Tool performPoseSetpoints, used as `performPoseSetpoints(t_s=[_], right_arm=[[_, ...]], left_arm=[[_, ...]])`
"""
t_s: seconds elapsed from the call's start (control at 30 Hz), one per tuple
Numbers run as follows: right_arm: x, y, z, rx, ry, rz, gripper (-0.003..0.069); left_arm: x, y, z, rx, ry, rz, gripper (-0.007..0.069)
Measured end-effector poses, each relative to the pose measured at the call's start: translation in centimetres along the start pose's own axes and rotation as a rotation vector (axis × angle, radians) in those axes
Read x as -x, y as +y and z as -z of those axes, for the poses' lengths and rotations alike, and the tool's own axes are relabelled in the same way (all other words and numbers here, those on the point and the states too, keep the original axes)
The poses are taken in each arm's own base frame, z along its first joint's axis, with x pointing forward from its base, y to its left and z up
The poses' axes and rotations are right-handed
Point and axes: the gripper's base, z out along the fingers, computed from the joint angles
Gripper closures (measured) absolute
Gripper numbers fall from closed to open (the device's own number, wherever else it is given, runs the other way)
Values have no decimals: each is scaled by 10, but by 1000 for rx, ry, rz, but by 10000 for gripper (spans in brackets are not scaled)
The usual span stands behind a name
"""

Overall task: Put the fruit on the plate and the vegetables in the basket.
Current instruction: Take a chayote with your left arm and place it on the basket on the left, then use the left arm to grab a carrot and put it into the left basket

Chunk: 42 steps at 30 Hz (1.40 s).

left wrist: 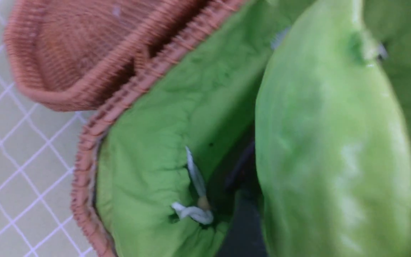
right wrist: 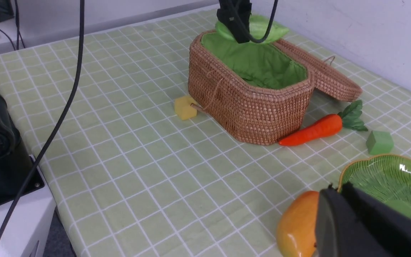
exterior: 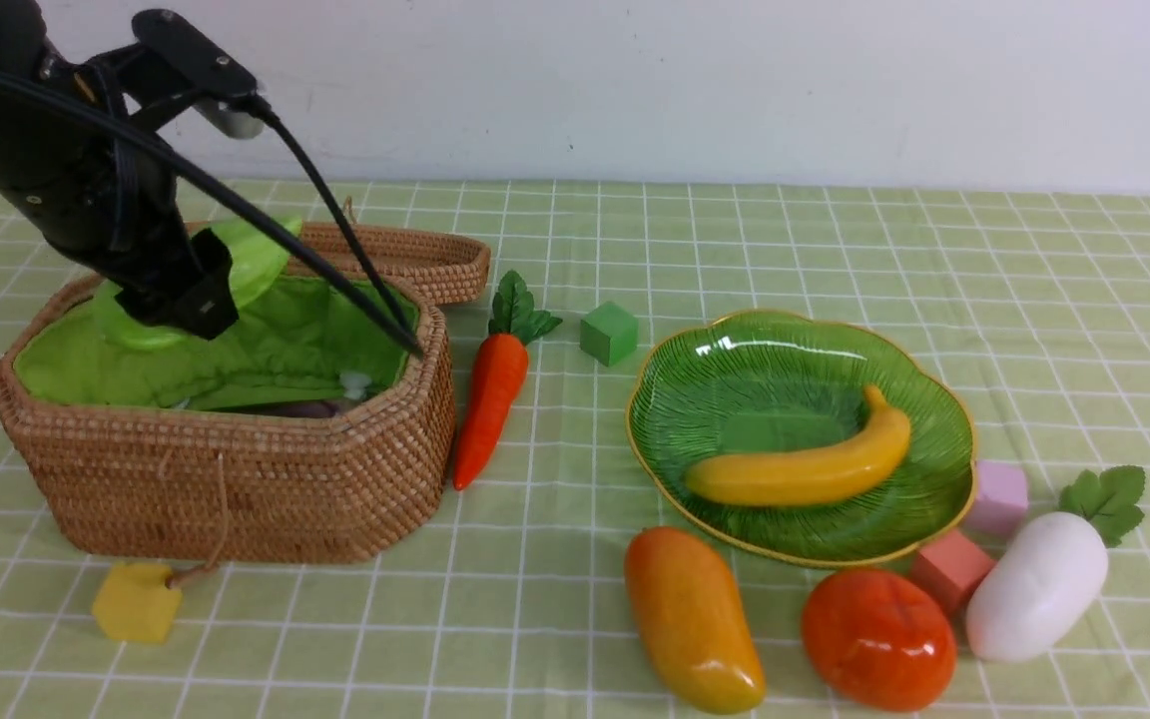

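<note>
Over the basket (exterior: 236, 479), the left claw (exterior: 181, 303) hangs with the light-green pod (exterior: 251, 262) at its jaws; I cannot tell whether it grips or releases. Dropping the pod seems the step. Next, the closed, empty right claw (right wrist: 334, 214) must open for the mango (right wrist: 294, 225).

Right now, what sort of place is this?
Likely a robot test bench, not a kitchen: checked tablecloth against a bare wall, toy produce like the mango, and the robot's left arm.

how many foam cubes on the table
4: a green cube between carrot and plate, a yellow cube before the basket, a pink cube and a red cube between plate and radish. Others may be hidden.
</note>
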Motion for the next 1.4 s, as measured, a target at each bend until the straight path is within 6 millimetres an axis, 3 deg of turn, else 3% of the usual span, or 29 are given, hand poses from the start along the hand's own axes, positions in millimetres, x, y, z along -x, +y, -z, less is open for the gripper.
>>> performPoseSetpoints(t_s=[0.1,0.2,0.33,0.37,0.4,0.57,0.63,0.77,0.83,0.93,1.13,1.2,1.4], right_arm=[[0,0,0,0,0,0,633],[0,0,0,0,0,0,633],[0,0,0,1,-1,0,631],[0,0,0,1,-1,0,631],[0,0,0,1,-1,0,631],[0,0,0,0,0,0,630],[0,0,0,-1,1,1,628],[0,-1,0,-7,4,4,626],[0,-1,0,-9,5,5,626],[-1,-1,0,-11,8,7,626],[-1,-1,0,-11,9,7,626],[-1,-1,0,-11,9,7,626],[-2,-2,0,-19,18,14,626]], left_arm=[[-1,1,0,14,7,70,-34],[-2,0,0,4,22,120,-36],[4,-11,0,-58,5,236,67],[9,-19,0,-75,-1,257,133],[11,-23,0,-82,-4,255,146],[45,-97,2,-145,-6,224,573],[55,-124,1,-138,8,199,636],[76,-167,-17,-52,66,195,636],[82,-175,-29,-25,85,173,629],[95,-186,-59,2,117,175,535],[113,-180,-96,50,102,280,281],[116,-177,-106,79,83,280,231],[116,-179,-134,121,68,238,184]])
